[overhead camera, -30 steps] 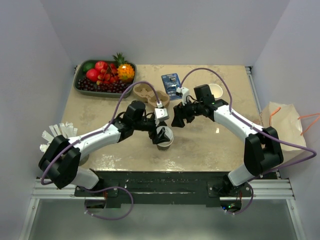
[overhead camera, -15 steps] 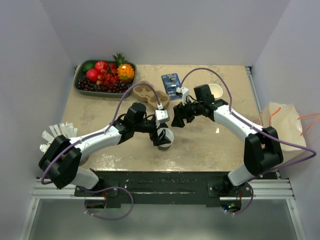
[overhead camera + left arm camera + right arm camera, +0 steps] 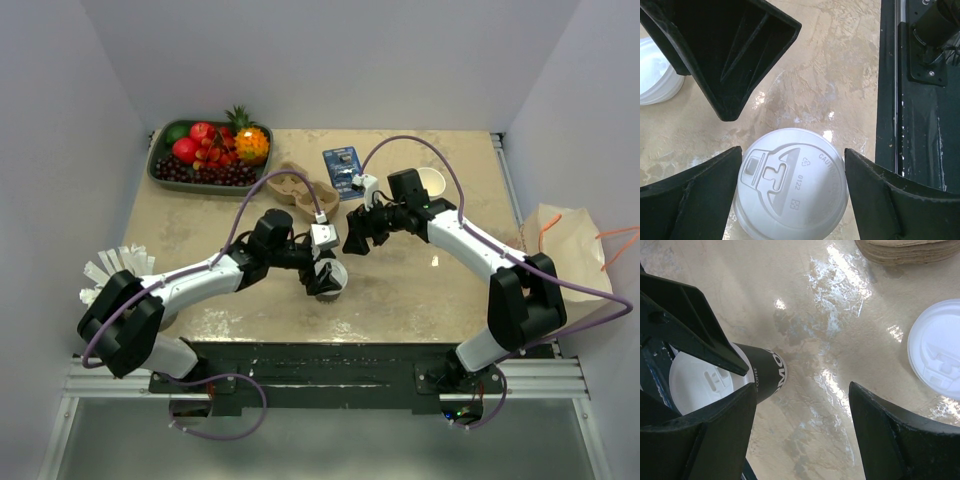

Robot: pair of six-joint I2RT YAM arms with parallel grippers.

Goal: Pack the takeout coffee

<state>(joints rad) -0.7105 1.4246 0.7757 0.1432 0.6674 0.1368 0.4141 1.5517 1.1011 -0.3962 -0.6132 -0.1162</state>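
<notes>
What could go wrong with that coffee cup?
The open left gripper straddles the coffee cup, which stands near the table's front edge: an off-centre close could tip it. Squeezing hard might crush the paper or pop the lid. The right gripper hangs close by, so arms could bump.

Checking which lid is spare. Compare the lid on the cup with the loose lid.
The cup's lid caps the dark cup and sits between the fingers of the left gripper; the loose lid lies bare on the table, outside any fingers. Both are round, white plastic.
</notes>
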